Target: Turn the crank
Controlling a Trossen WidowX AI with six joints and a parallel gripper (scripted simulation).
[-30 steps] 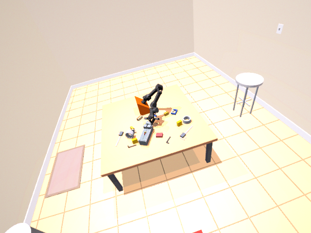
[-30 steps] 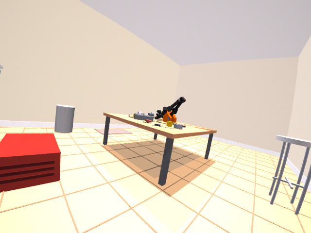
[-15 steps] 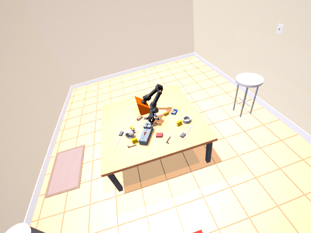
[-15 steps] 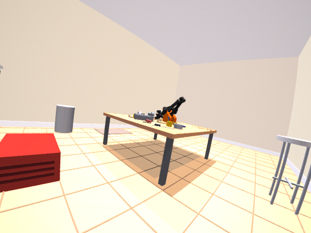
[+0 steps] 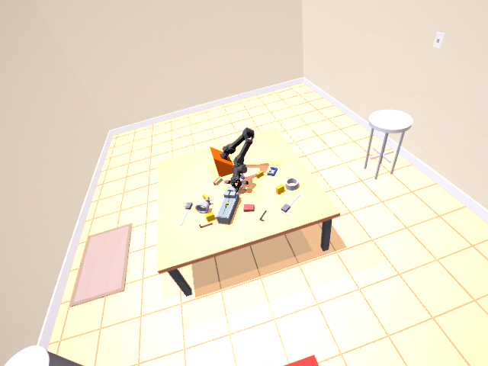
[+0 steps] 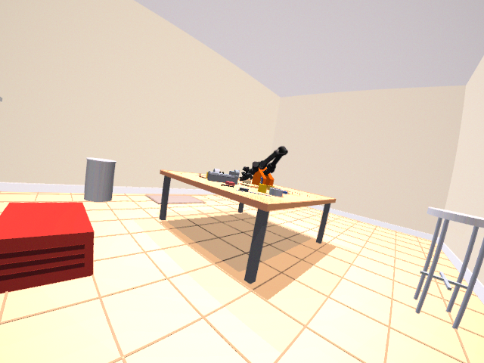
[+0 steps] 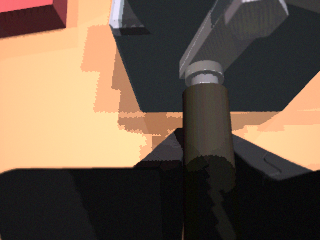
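One dark cylindrical handle (image 7: pixel 207 125), joined to a grey crank arm (image 7: pixel 235 30), sits clamped in the tool (image 7: pixel 200 200).
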